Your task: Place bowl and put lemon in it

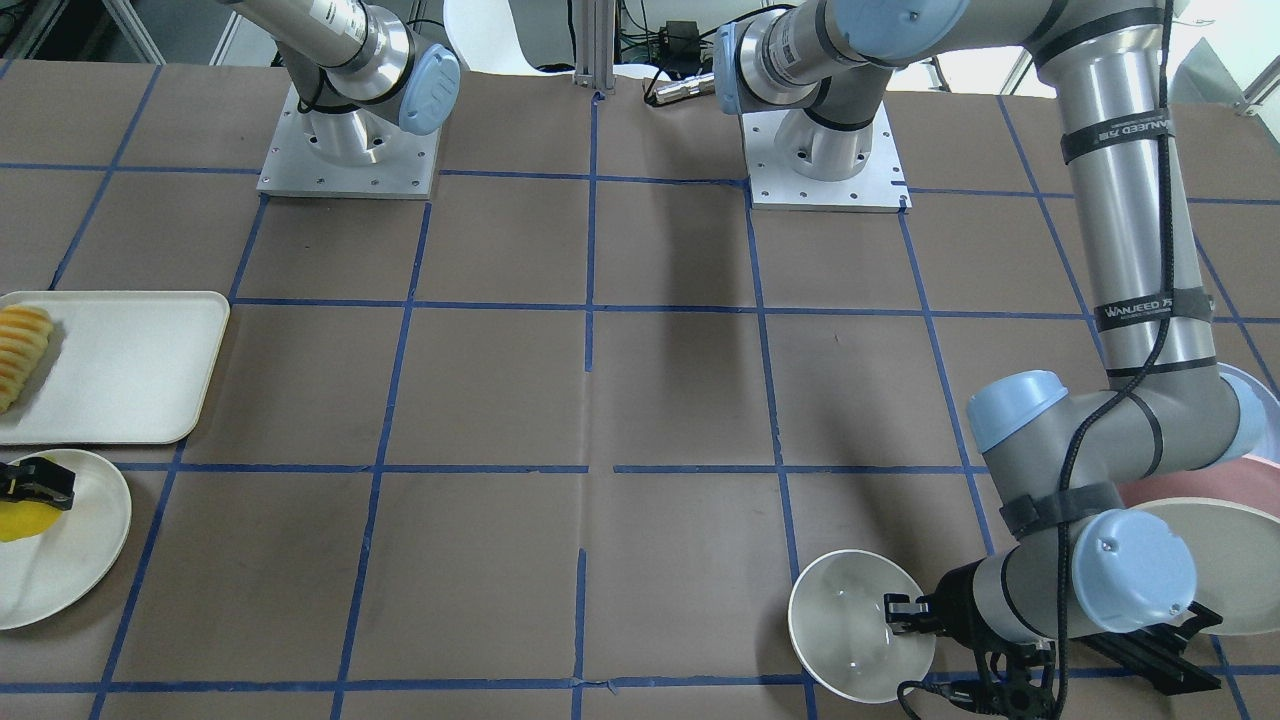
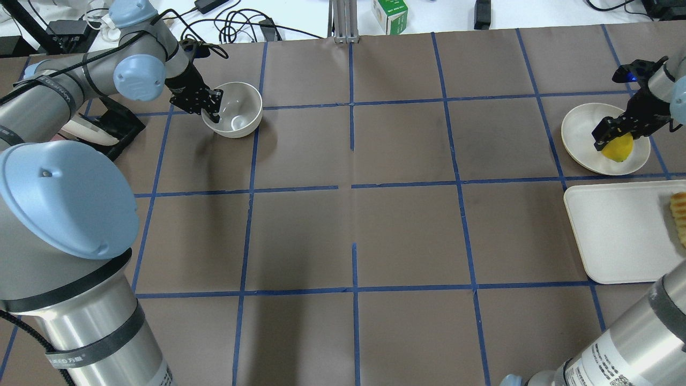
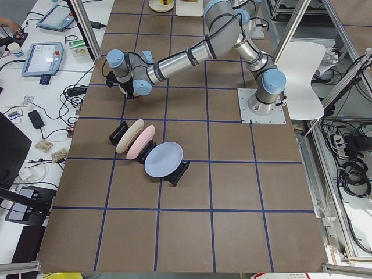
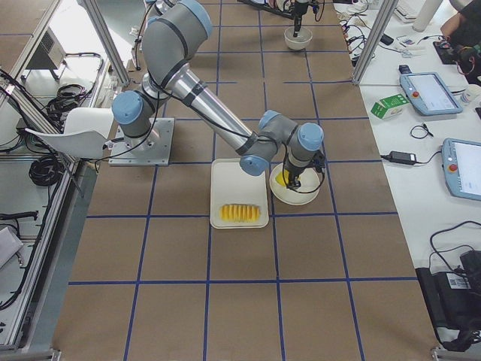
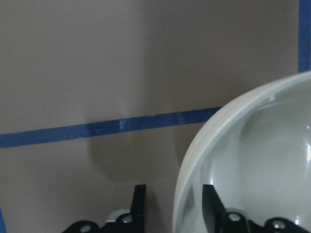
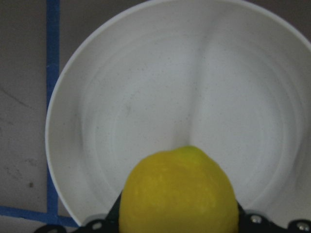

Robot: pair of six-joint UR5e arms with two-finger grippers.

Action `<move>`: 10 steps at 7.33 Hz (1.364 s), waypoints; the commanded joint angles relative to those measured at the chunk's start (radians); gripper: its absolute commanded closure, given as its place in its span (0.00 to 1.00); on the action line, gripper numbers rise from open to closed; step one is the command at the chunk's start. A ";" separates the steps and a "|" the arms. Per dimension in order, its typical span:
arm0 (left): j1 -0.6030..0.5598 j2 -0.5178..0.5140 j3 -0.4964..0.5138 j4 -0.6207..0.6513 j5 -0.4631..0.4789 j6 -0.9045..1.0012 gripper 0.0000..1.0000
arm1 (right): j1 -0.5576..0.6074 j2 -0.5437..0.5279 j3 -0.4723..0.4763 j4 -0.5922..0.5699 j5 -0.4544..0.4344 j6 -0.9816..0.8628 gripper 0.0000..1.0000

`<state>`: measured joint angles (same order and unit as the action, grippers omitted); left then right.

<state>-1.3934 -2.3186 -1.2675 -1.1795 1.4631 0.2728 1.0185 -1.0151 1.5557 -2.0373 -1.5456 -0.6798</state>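
**Stage of task.** Neither step is complete. The bowl [image 2: 238, 110] sits at the far left of the table [image 2: 353, 230]. The left gripper [image 2: 211, 110] straddles its rim with one finger inside and one outside, apparently clamped on the wall. Whether the bowl rests on the surface or hangs just above it cannot be told, and it is judged not yet placed. Well apart, at the far right, the lemon [image 2: 619, 147] is pinched between the fingers of the right gripper [image 2: 611, 134] over a round plate [image 2: 581, 128]. Whether it has left the plate cannot be told either. What remains is to set the bowl down, carry the lemon across and release it inside.

**Materials and forms, by descending size.**
- Table: matte brown covering, divided into squares by blue tape.
- Tray [image 2: 616, 230]: rectangular with rounded corners, off-white and smooth, carrying a row of orange-yellow sliced pieces [image 1: 22, 350] at one end.
- Plate: flat, off-white and faintly speckled (the right wrist view shows concentric rings).
- Bowl: deep, round and off-white, with a glossy interior catching highlights and a thin rim.
- Lemon: bright yellow, oval, with smooth skin.
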 commanded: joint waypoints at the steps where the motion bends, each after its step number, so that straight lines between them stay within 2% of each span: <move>1: -0.001 0.025 0.002 -0.003 -0.004 -0.004 1.00 | 0.009 -0.087 -0.009 0.075 0.001 0.002 0.91; 3: -0.060 0.098 -0.013 -0.089 -0.044 -0.129 1.00 | 0.060 -0.272 -0.009 0.246 -0.010 0.093 0.91; 4: -0.161 0.132 -0.039 -0.097 -0.059 -0.227 1.00 | 0.098 -0.349 -0.005 0.312 -0.004 0.167 0.91; 5: -0.238 0.152 -0.111 -0.085 -0.107 -0.338 1.00 | 0.159 -0.368 -0.008 0.339 -0.005 0.225 0.91; 6: -0.280 0.191 -0.210 -0.074 -0.128 -0.363 1.00 | 0.239 -0.381 -0.009 0.344 -0.013 0.327 0.91; 7: -0.289 0.226 -0.304 -0.019 -0.132 -0.382 1.00 | 0.303 -0.410 0.004 0.344 -0.011 0.398 0.90; 8: -0.297 0.246 -0.376 0.091 -0.136 -0.433 1.00 | 0.345 -0.412 0.006 0.344 0.002 0.473 0.90; 10: -0.344 0.239 -0.403 0.148 -0.135 -0.454 1.00 | 0.460 -0.406 0.009 0.329 0.005 0.595 0.90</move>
<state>-1.7093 -2.0761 -1.6473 -1.0806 1.3298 -0.1582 1.4024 -1.4244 1.5629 -1.6979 -1.5434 -0.1697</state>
